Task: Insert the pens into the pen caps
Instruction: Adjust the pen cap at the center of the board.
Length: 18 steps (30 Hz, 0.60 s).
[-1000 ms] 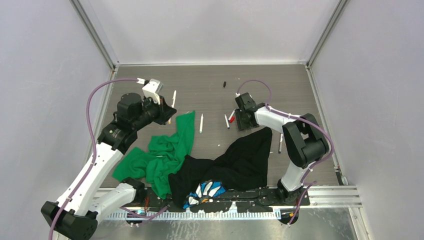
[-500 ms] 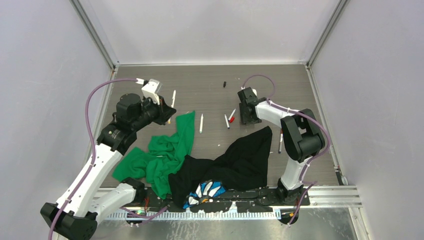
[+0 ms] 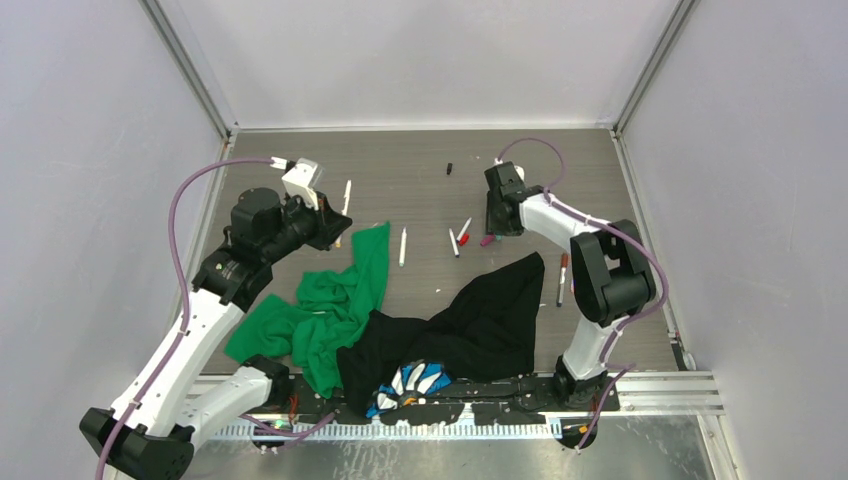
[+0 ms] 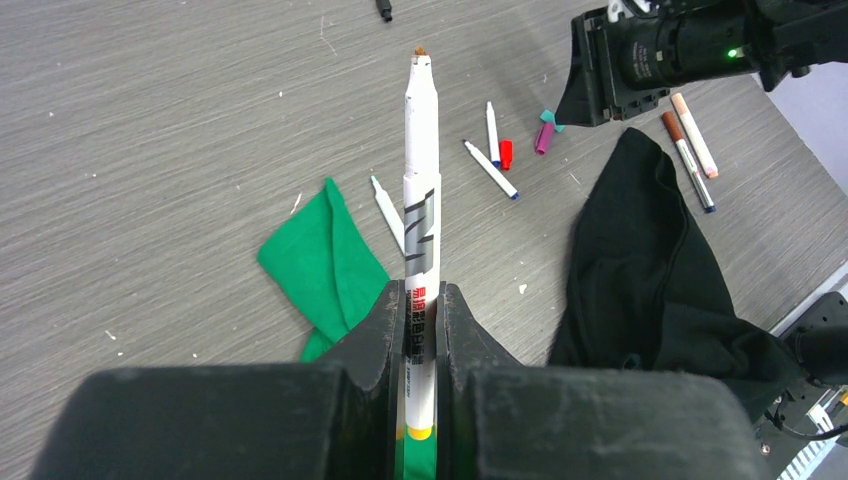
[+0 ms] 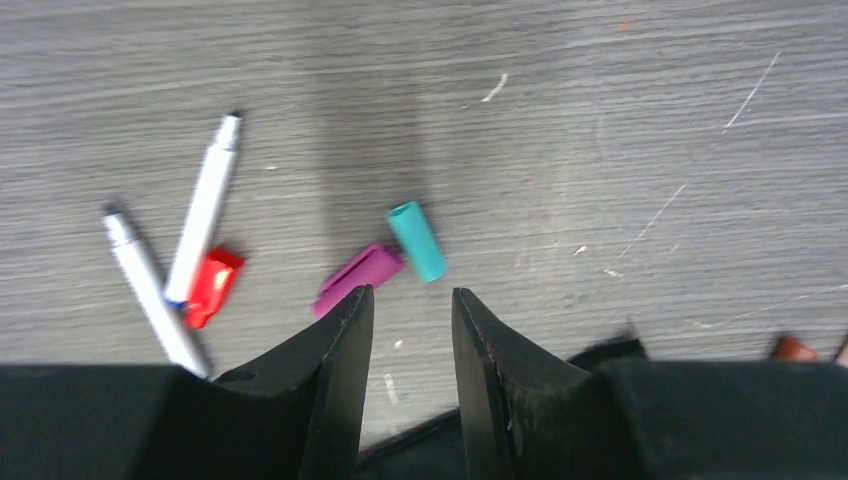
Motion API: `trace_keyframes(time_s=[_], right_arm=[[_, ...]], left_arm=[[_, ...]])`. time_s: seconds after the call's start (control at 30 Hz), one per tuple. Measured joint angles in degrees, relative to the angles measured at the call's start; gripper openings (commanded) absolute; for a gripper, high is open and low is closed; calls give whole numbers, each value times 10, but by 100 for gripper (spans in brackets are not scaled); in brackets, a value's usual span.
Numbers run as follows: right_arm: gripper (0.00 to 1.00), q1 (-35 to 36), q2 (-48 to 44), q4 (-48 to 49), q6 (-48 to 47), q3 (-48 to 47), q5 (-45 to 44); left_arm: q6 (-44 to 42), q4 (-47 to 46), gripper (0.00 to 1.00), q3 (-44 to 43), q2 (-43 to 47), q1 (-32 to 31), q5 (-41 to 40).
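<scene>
The white-barrelled marker pen with a brownish tip (image 4: 421,190) is clamped in my left gripper (image 4: 420,300). Both black fingers are closed tight on the lower barrel, and the bare tip points away over the table.

Just beyond my right gripper (image 5: 408,305) lie a short teal cap (image 5: 417,240) and a short magenta cap (image 5: 357,280). They lie flat on the boards and meet at one end in a shallow V. My right jaws stand partly apart with nothing between them, and the two caps sit just past the fingertips.

Left of those caps in my right wrist view, a small red cap (image 5: 213,285) rests against a white pen (image 5: 203,232). A second white pen (image 5: 150,290) lies splayed beside it.

Farther off, a white pen with a green tip (image 4: 388,212) lies by the corner of a crumpled green cloth (image 4: 325,265). A black cloth (image 4: 650,260) is heaped near my right arm. A brown-capped pen (image 4: 685,150) and a pale peach pen (image 4: 693,120) lie side by side past its edge.

A tiny black cap (image 3: 450,168) lies alone toward the far side of the grey wood-grain table (image 4: 150,150).
</scene>
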<state>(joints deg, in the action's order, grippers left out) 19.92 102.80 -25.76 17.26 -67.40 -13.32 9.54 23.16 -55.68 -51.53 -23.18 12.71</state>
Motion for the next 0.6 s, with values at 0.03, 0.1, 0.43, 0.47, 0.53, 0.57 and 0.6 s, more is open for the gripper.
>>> trace_keyframes(time_s=[0.03, 0.1, 0.43, 0.47, 0.53, 0.57, 0.6], right_arm=[[40, 2, -9, 0, 15, 0, 9], [40, 6, -23, 1, 37, 2, 19], [40, 30, -10, 13, 134, 2, 21], [40, 33, -3, 12, 140, 2, 16], [40, 37, 9, 10, 152, 2, 6], [39, 38, 13, 8, 157, 2, 2], [39, 39, 17, 7, 162, 2, -4]], left_arm=[[0, 0, 0, 0, 0, 0, 0], [0, 0, 0, 0, 0, 0, 0], [0, 0, 0, 0, 0, -2, 0], [0, 0, 0, 0, 0, -2, -1], [0, 1, 0, 0, 0, -3, -1], [0, 1, 0, 0, 0, -3, -1], [0, 1, 0, 0, 0, -3, -1]])
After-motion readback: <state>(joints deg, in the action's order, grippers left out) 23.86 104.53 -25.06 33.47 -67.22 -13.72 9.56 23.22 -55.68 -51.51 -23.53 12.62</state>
